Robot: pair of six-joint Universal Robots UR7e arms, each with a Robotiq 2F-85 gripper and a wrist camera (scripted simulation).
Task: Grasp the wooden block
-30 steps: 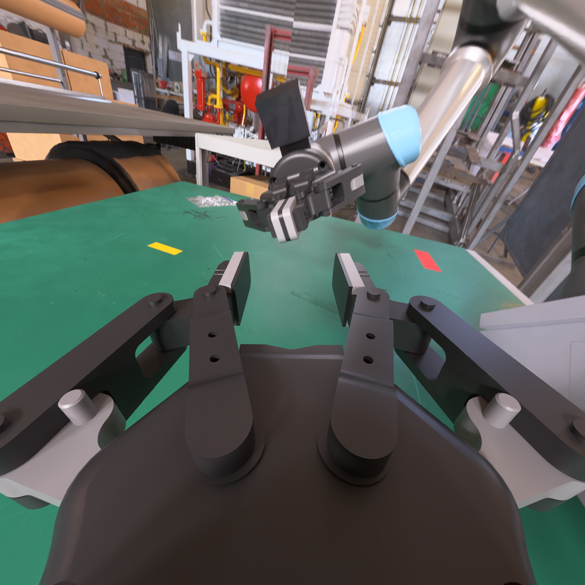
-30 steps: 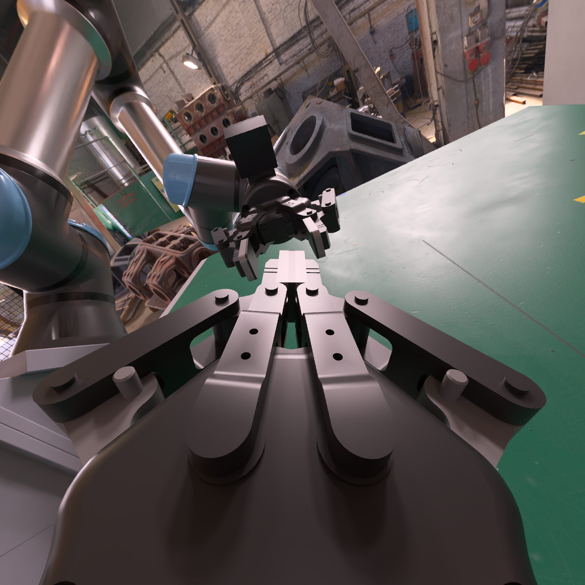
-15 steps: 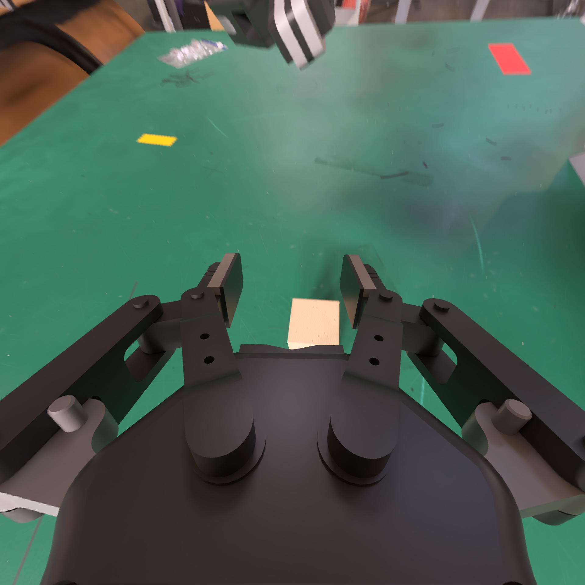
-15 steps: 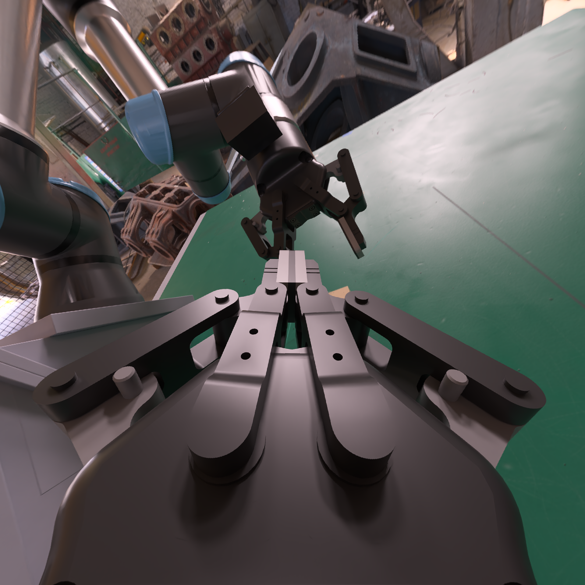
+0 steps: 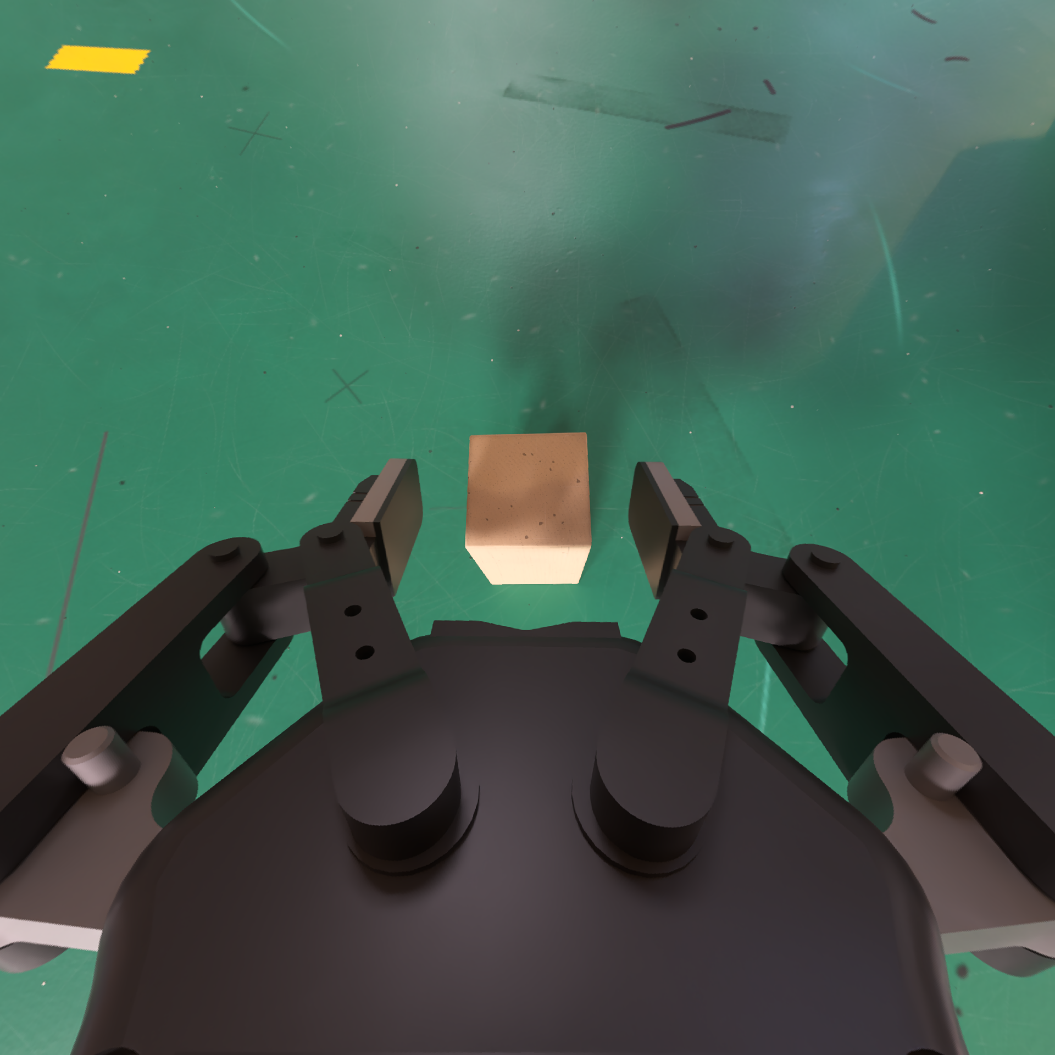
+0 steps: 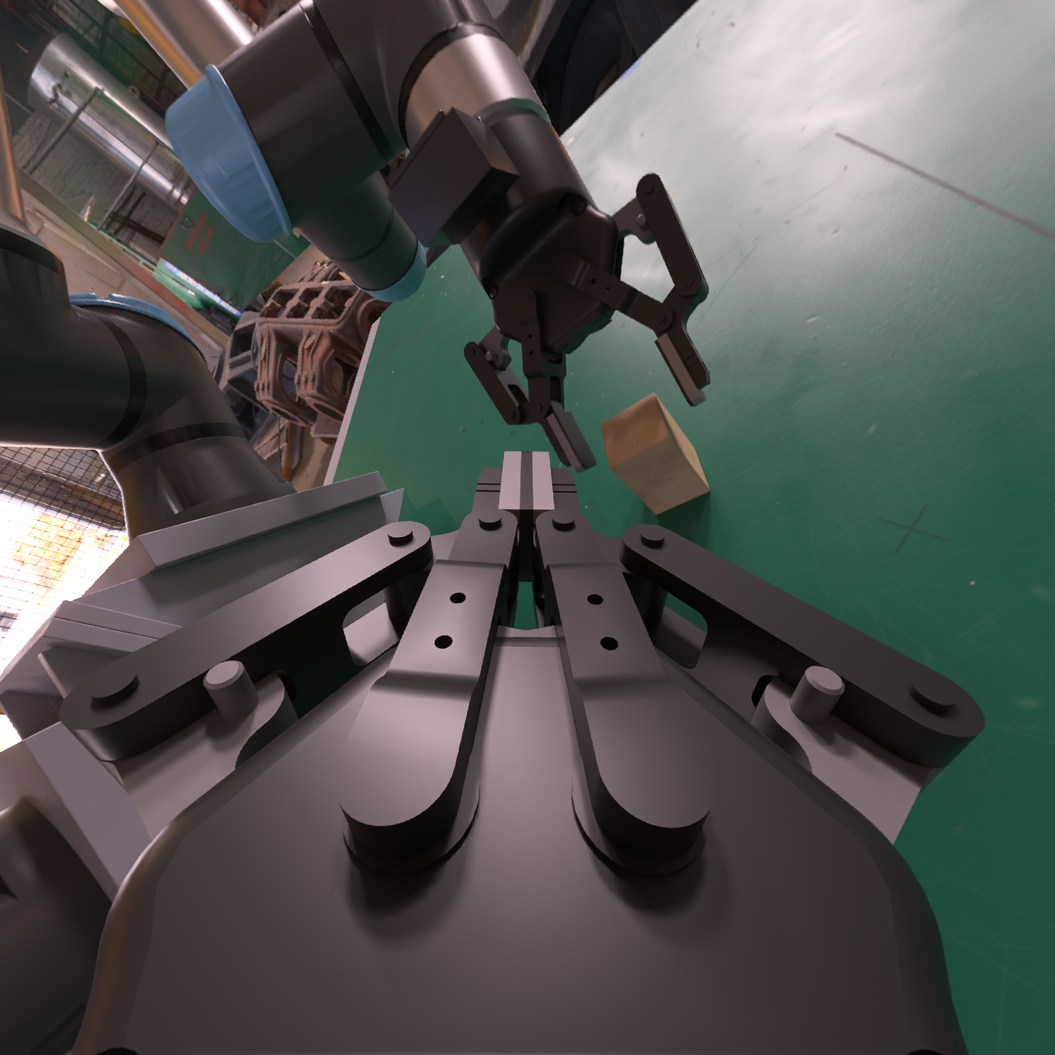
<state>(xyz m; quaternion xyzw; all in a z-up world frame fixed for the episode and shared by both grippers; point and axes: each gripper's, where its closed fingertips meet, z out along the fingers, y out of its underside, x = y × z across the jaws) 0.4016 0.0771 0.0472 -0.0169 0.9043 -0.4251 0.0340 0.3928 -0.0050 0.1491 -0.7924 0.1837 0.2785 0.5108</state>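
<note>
A light wooden block (image 5: 526, 507) sits on the green table (image 5: 228, 285). My left gripper (image 5: 525, 514) is open and points down at it, one finger on each side of the block, apart from it. In the right wrist view the block (image 6: 653, 454) lies just below the left gripper (image 6: 633, 425), whose fingertips hover a little above the table. My right gripper (image 6: 527, 480) is shut and empty, held away from the block.
A yellow tape mark (image 5: 98, 59) lies at the far left of the table. The table's edge (image 6: 354, 411) and a grey arm base (image 6: 171, 571) show at the left of the right wrist view, with machinery beyond.
My left gripper has tilted down and dropped over the block, which now sits between its open fingers. My right gripper stays shut; its view has tilted down toward the table.
</note>
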